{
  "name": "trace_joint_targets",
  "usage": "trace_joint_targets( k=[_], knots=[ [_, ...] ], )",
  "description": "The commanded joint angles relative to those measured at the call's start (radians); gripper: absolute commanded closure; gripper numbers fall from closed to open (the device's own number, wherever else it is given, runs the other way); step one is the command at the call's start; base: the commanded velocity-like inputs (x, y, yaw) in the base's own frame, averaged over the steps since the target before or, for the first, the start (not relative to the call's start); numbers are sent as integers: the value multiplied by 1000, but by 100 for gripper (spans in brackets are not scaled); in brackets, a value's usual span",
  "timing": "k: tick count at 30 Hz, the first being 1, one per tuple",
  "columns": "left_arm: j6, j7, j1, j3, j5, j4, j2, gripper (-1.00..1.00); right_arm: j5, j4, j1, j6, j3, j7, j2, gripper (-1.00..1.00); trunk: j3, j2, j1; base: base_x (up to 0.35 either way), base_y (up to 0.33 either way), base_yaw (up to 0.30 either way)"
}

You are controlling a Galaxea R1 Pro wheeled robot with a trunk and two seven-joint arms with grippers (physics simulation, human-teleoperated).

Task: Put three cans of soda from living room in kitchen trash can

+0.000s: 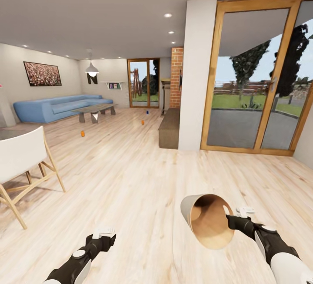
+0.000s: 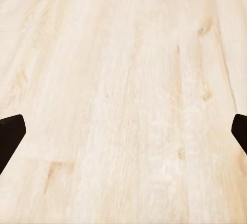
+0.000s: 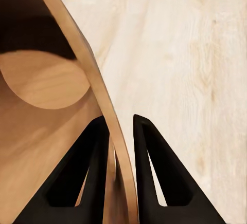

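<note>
The tash can (image 1: 208, 220), grey outside and coppery-brown inside, hangs tilted on its side above the floor, mouth towards me. My right gripper (image 1: 231, 220) is shut on its rim; in the right wrist view the dark fingers (image 3: 95, 157) pinch the rim wall (image 3: 85, 54) between them. Far ahead on the living room floor stand three small soda cans: an orange one (image 1: 82, 133), another orange one (image 1: 142, 122) and a dark blue one (image 1: 148, 112). My left gripper (image 1: 103, 234) hangs open over bare floor, its fingertips (image 2: 10, 136) wide apart.
A white wooden chair (image 1: 24, 158) stands close on the left. A white pillar (image 1: 196, 75), a dark low cabinet (image 1: 169, 128) and wood-framed glass doors (image 1: 256, 80) line the right. A blue sofa (image 1: 56, 107) and coffee table (image 1: 96, 110) sit far back left.
</note>
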Motion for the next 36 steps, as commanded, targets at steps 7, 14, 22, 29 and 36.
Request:
trace_joint_targets(
  k=[7,14,22,29,36],
  knots=[
    [-1,0,0,-2,1,0,0,-100,-17,6,10,3,44,-14,3,100,13,49,-27,0,0,101],
    [-2,0,0,-2,1,0,0,-100,-16,8,22,3,52,-20,15,100,25,98,-54,0,0,106],
    [-3,0,0,-2,1,0,1,-100,-16,10,25,2,52,-21,17,100,40,154,-85,0,0,98],
    [-3,0,0,-2,1,0,1,-100,-17,11,26,1,52,-21,17,100,59,203,-111,0,0,30],
    [-4,0,0,-2,1,1,1,-100,-18,8,35,-16,52,-21,15,100,81,252,-138,0,0,4]
  ],
)
